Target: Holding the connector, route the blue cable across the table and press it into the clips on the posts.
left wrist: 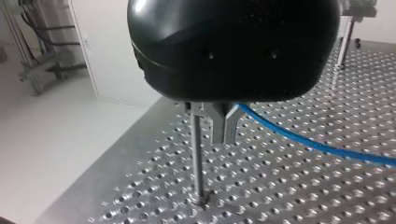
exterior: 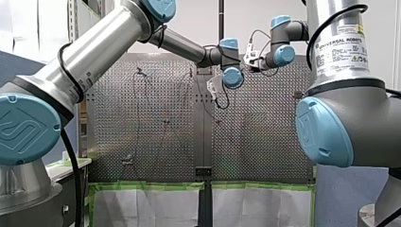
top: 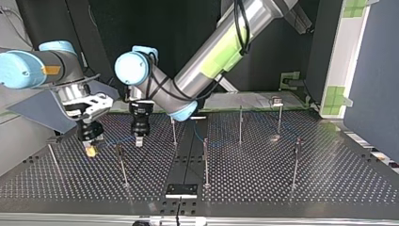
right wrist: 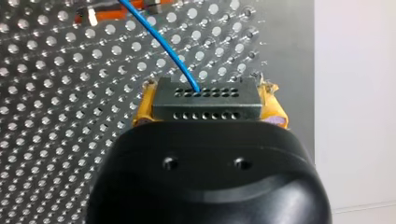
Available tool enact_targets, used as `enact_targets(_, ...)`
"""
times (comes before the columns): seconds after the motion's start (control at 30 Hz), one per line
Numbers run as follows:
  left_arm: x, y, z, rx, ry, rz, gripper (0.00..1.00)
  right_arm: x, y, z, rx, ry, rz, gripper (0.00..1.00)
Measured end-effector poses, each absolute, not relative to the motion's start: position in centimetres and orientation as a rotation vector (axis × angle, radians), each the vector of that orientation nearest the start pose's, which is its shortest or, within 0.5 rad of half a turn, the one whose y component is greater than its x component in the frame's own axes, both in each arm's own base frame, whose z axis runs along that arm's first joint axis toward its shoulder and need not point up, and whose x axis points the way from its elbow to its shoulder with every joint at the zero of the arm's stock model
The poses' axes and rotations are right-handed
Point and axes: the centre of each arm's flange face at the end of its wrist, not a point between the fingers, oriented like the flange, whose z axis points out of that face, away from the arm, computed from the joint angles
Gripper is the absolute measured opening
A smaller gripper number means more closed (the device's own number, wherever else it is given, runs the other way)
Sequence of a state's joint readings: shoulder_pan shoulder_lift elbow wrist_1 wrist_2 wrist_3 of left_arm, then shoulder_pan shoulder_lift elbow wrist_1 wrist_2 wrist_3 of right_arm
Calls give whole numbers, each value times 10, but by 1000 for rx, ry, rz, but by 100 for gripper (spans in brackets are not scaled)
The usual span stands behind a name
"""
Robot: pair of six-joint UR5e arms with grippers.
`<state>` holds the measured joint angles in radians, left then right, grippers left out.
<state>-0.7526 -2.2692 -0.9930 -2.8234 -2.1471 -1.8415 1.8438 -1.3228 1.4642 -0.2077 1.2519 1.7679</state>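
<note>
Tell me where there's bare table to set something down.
Free: perforated metal table between the thin metal posts at the top view's right, and beyond them. Crowded: its left, around my right yellow-padded gripper, my left black gripper and the blue cable.

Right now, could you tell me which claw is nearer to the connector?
Right. My right claw grips the connector between its yellow pads; my left claw holds the blue cable further along, beside a post.
</note>
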Motion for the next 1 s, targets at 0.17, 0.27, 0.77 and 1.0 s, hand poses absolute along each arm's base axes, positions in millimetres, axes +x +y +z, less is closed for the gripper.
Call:
enact_targets(0.17, 511, -580, 362, -134, 1385, -487, 2, 319, -528, 429, 1529, -999, 1801, 0)
enact_targets(0.27, 513, -582, 362, -117, 1382, -505, 2, 318, -529, 429, 1525, -1009, 1805, 0)
enact_targets(0.77, 527, -578, 354, -79, 1382, -522, 2, 309, -540, 418, 1519, -1046, 1790, 0)
enact_targets(1.0, 542, -568, 350, -72, 1372, -512, 2, 304, -546, 417, 1503, -1049, 1790, 0)
